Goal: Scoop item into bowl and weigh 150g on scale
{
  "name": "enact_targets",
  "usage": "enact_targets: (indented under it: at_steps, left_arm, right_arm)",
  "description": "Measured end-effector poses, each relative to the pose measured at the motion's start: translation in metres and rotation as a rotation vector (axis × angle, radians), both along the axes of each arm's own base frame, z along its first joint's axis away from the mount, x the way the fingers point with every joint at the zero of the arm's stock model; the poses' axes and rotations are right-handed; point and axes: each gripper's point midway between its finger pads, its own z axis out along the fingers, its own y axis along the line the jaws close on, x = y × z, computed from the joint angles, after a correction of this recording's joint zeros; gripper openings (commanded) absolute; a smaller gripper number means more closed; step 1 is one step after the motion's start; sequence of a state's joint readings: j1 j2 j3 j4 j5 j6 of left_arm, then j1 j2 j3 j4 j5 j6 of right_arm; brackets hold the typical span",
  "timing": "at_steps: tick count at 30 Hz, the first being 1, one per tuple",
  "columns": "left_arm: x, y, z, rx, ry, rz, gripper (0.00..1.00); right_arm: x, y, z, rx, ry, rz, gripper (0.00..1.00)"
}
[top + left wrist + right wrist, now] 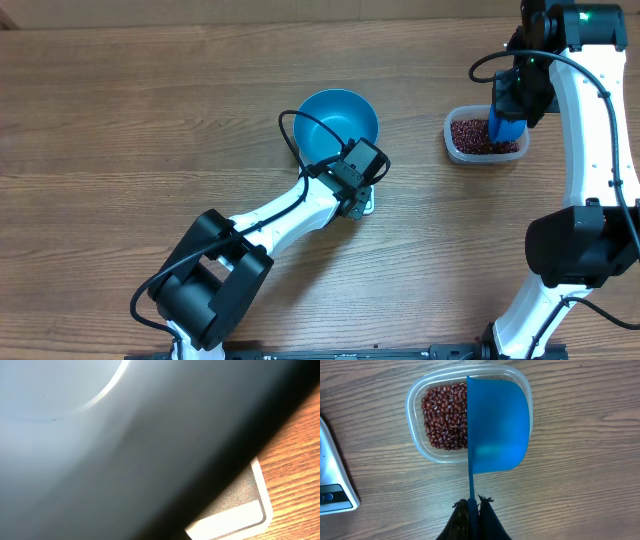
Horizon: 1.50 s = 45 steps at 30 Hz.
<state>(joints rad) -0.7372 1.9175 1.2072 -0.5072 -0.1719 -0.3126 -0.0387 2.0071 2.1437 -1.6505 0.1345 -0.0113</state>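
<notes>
Your left pincer [352,175] sits at the near rim of the round, deep, bright blue bowl [330,120]. It is closed, but its fingers are hidden in every view, so you cannot tell whether the rim is caught between them. In your left wrist view the bowl fills almost the whole picture as a blur. One corner of the small flat white square scale [240,510] shows under it, lying on the brown wood-grain surface [150,120]. From overhead the bowl and your left arm cover the scale, apart from a small white sliver beside the pincer.

Your right pincer [472,505] is clamped on the thin handle of the small blue plastic scoop [497,425]. The scoop's cup lies over the right half of the clear plastic rectangular tub [411,410]. You cannot tell whether it touches what is inside. The small dark red-brown beans [442,415] lie in a loose heap in the tub, visible in its left half. The tub stands well to the right of the bowl.
</notes>
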Motion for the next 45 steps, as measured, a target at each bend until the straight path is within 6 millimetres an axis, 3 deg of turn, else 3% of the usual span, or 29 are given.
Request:
enact_targets:
  at_steps: [29,33,38,42,45]
  left_arm:
    - [-0.004,-0.005,0.005,-0.040,0.090,-0.001,0.04]
    - [0.001,-0.018,0.025,-0.091,0.088,-0.016,0.04]
    - [0.010,-0.023,0.079,-0.152,0.006,-0.014,0.04]
    - [0.012,-0.011,0.118,-0.160,-0.062,0.014,0.04]
    - [0.004,0.006,0.120,-0.107,-0.040,0.052,0.04]
  right_arm:
    - [0.000,0.000,0.000,0.000,0.001,0.000,0.04]
    - [0.000,0.000,0.000,0.000,0.000,-0.001,0.04]
    - [0.000,0.000,0.000,0.000,0.000,0.000,0.04]
    - [0.000,0.000,0.000,0.000,0.000,0.000,0.04]
    - [0.000,0.000,0.000,0.000,0.000,-0.001,0.04]
